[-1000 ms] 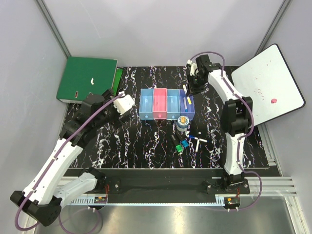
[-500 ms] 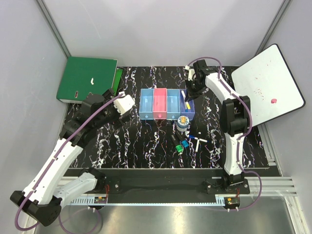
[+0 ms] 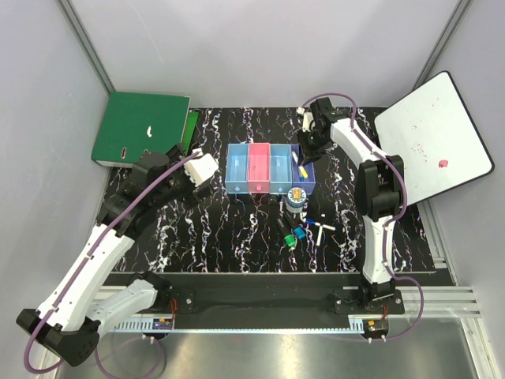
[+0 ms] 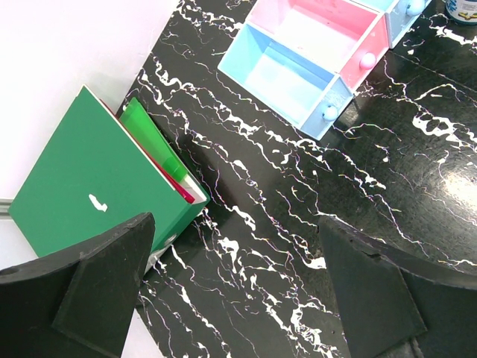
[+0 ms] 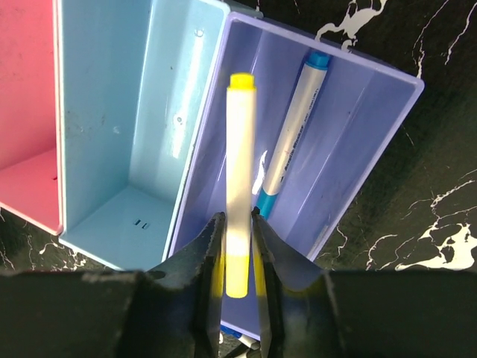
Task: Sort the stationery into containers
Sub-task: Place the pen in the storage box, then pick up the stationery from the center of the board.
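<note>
The containers (image 3: 268,168) are four joined bins in a row at the table's middle. My right gripper (image 3: 302,158) hangs over the purple bin (image 5: 358,142) at the row's right end. In the right wrist view its jaws (image 5: 237,218) are opening to let go of a white pen with yellow ends (image 5: 240,149), which points into that bin. A white pen with a blue cap (image 5: 294,134) lies inside the bin. The light blue bin (image 5: 119,134) beside it holds nothing. A blue-rimmed tape roll (image 3: 296,197), short markers (image 3: 293,234) and a thin white pen (image 3: 319,224) lie in front of the bins. My left gripper (image 3: 201,167) is open, left of the row.
A green ring binder (image 3: 140,126) lies at the back left, close to my left gripper (image 4: 238,291). A white board with a black rim (image 3: 434,134) leans at the right. Grey walls close in the table on three sides.
My right wrist has moved a little lower with the pen, over the purple bin. The left arm has not moved.
</note>
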